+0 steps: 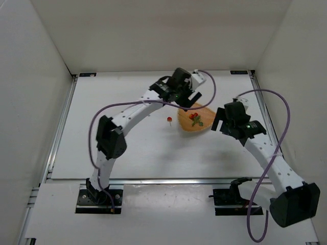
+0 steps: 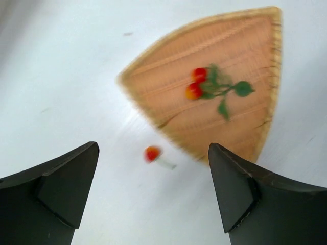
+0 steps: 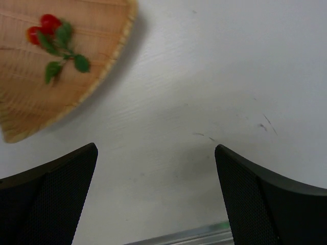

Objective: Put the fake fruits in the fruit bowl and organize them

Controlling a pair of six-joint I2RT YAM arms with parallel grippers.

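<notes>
- So, top camera first: the basket (image 1: 204, 126) sits on the white counter (image 1: 127, 153), a bit right of the middle.
- The berry pair (image 1: 194, 117) with its green leaves lies inside the basket, roughly in the middle of it.
- The single berry (image 1: 169, 120) is out on the counter, just left of the basket, and doesn't look like it's touching it.
- The left arm (image 1: 133, 113) bends over from the left, and the left jaws hang above the basket's far edge. The right arm (image 1: 265, 153) comes in from the right, with the right jaws just beside the basket's right side.
- Left wrist camera: it's a bit blurry, but the left jaws are spread wide with nothing between them. Below them you can see the basket with the berry pair in it. The single berry, with its little stem, lies on the counter just beside the rim.
- Right wrist camera: the right jaws are also spread wide and empty, over the counter. One corner of the basket shows at the upper left, with the berry pair and leaves lying in it, well apart from the jaws.
</notes>
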